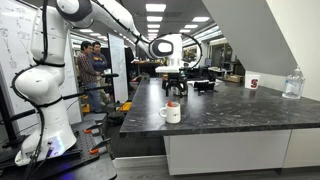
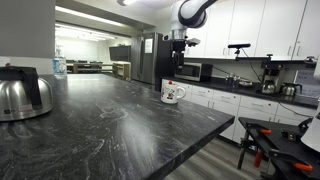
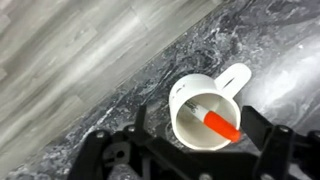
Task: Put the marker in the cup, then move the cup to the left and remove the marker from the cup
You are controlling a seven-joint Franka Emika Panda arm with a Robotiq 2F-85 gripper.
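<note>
gripper [image 2: 180, 64] spread wide, gripping nothing, hovers straight above cup [image 3: 204, 110]; marker [image 3: 220, 124] leans tilted inside cup; cup upright on dark marble counter [image 1: 230, 112] near its front edge; white cup with red mark [image 1: 253, 83] farther back, well apart

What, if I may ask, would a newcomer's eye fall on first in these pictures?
The white mug stands near the edge of the dark marbled counter, and the wrist view shows a red-orange marker lying inside it. The gripper hangs directly above it, jaws apart and empty. A steel kettle sits apart on the same counter in an exterior view.
</note>
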